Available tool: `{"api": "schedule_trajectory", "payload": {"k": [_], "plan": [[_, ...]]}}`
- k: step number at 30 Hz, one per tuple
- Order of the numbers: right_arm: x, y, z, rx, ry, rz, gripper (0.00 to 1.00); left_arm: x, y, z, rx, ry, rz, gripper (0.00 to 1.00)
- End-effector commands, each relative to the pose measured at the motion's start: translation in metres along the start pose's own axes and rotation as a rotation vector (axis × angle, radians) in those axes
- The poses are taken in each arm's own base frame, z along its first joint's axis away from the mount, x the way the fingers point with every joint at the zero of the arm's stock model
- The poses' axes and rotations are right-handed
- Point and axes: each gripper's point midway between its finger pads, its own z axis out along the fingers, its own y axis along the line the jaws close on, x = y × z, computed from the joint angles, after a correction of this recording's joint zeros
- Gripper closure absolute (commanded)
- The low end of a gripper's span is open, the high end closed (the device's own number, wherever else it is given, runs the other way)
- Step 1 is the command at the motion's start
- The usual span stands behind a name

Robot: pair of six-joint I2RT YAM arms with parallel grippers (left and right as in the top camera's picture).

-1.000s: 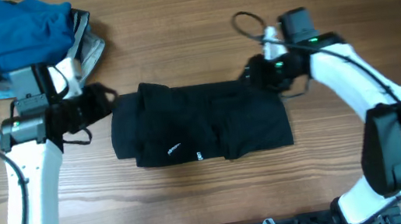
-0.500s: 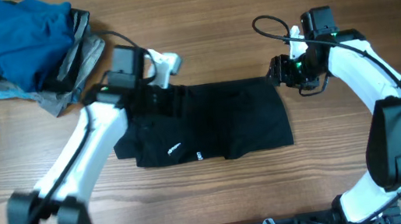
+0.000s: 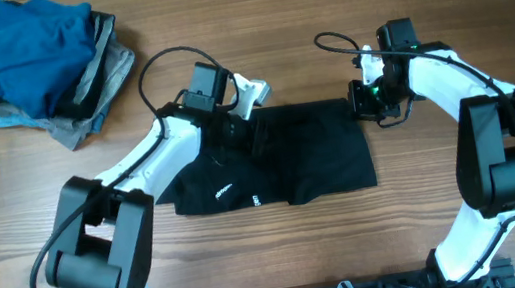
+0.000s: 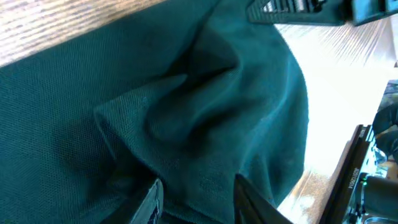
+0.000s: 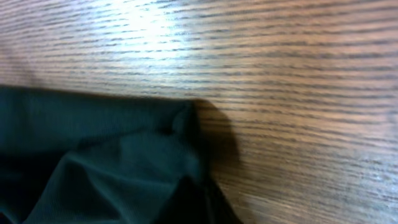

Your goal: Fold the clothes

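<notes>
Half a second ago the left arm's fingers (image 3: 254, 136) met the black T-shirt (image 3: 320, 155) at center frame on the worktop (image 3: 273, 253), not yet gripping its top edge for folding, while the right arm's fingers (image 3: 364, 99), grip unclear, hover by its upper right corner.

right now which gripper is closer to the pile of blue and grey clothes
Left. The left gripper is over the black T-shirt's upper middle; the right gripper sits at its far right corner, farther from the pile.

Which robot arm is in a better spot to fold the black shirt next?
Probably the left. The left gripper is over the middle of the black T-shirt, with bunched fabric below its fingers. The right gripper sits at the shirt's far corner, mostly over bare table.
</notes>
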Motion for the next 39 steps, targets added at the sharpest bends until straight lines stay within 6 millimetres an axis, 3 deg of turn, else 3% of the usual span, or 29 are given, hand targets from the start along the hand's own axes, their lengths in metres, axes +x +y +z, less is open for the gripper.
{"api": "schedule_trajectory", "payload": {"k": [1, 4, 6, 10, 13, 17, 21, 23, 26, 29, 30, 31, 33, 38, 39], "plan": [[-0.001, -0.019, 0.001, 0.048, -0.006, 0.126, 0.96, -0.002, 0.004, 0.003, -0.017, 0.003, 0.006, 0.63], [-0.004, -0.043, -0.005, 0.115, -0.034, 0.306, 0.96, -0.003, 0.01, 0.003, -0.051, 0.001, 0.006, 0.55], [-0.006, -0.045, -0.007, 0.099, -0.04, 0.324, 0.96, -0.003, 0.01, 0.003, -0.051, -0.002, 0.008, 0.49], [-0.008, -0.045, -0.007, 0.092, -0.046, 0.321, 0.96, -0.005, 0.015, 0.003, -0.08, -0.01, 0.012, 0.46], [-0.008, -0.047, -0.008, 0.095, -0.049, 0.326, 0.96, -0.006, 0.007, 0.004, -0.044, -0.009, 0.017, 0.32], [-0.008, -0.048, -0.008, 0.095, -0.048, 0.327, 0.96, -0.009, -0.006, 0.009, -0.005, -0.018, 0.052, 0.32], [-0.007, -0.048, -0.008, 0.096, -0.045, 0.328, 0.96, -0.009, -0.016, 0.021, 0.003, -0.015, 0.094, 0.4], [-0.007, -0.048, -0.008, 0.096, -0.045, 0.328, 0.96, -0.006, -0.007, 0.031, -0.045, -0.004, 0.096, 0.49], [-0.007, -0.048, -0.008, 0.096, -0.044, 0.323, 0.96, -0.001, 0.004, 0.042, -0.079, 0.014, 0.059, 0.49], [-0.006, -0.048, -0.008, 0.097, -0.04, 0.323, 0.96, -0.001, 0.01, 0.046, -0.082, 0.012, 0.02, 0.56], [-0.005, -0.048, -0.008, 0.098, -0.037, 0.326, 0.96, -0.004, 0.013, 0.045, -0.088, 0.0, 0.006, 0.66], [-0.004, -0.048, -0.008, 0.099, -0.035, 0.329, 0.96, -0.007, 0.017, 0.043, -0.101, -0.013, -0.014, 0.84], [-0.003, -0.05, -0.009, 0.106, -0.033, 0.351, 0.96, -0.012, 0.033, 0.038, -0.158, -0.045, -0.109, 0.96], [0.0, -0.057, -0.011, 0.132, -0.026, 0.398, 0.96, -0.024, 0.065, 0.02, -0.226, -0.122, -0.281, 0.96], [0.0, -0.055, -0.011, 0.115, -0.022, 0.374, 0.89, -0.027, 0.065, 0.018, -0.212, -0.133, -0.281, 0.96]]}}
